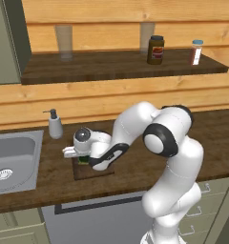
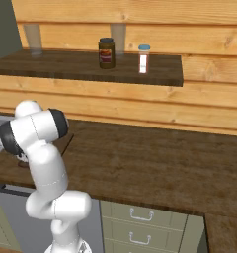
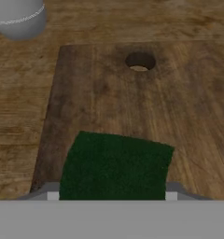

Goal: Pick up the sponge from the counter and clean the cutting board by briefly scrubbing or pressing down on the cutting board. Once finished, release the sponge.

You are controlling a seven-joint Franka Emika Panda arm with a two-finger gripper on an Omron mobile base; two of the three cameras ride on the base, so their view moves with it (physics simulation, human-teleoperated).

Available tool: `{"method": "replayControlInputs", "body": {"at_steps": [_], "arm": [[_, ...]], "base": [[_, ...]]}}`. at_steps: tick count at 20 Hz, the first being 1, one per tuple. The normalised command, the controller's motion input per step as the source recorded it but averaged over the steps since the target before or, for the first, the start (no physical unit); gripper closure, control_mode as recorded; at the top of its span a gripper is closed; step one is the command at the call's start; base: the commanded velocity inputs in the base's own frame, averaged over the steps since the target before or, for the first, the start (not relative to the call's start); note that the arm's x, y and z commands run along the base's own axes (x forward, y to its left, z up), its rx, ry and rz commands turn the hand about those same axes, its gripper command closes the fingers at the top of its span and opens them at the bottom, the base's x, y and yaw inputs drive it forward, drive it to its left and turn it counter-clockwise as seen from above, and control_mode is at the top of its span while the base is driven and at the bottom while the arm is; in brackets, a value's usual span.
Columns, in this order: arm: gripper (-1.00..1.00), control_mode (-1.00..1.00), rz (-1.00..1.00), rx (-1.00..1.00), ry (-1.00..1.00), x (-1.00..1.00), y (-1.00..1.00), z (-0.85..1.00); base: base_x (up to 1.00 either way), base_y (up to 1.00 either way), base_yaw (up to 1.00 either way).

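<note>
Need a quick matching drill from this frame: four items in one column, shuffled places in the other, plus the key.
Items:
1. sponge
2. soap dispenser
3. brown jar
4. cutting board

Places:
A. on the upper shelf
B. on the counter, under the sponge
C. between the gripper fingers, on the board
D. on the counter, beside the sink

Pairs: 1-C, 2-D, 3-A, 4-B

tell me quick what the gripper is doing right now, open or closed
Gripper: closed on the sponge, over the cutting board.
</note>
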Motion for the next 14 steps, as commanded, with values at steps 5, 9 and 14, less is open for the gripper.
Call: {"method": "replayControlInputs", "body": {"at_steps": [5, 9, 14], "arm": [[1.0, -1.0, 0.0, 0.0, 0.0, 0.01, -0.68, -0.2], [1.0, -1.0, 0.0, 0.0, 0.0, 0.0, -0.69, -0.33], [1.0, -1.0, 0.01, 0.0, 0.0, -0.04, -0.72, -0.34]], "base": [[0.0, 0.0, 0.0], [0.0, 0.0, 0.0], [0.0, 0.0, 0.0]]}}
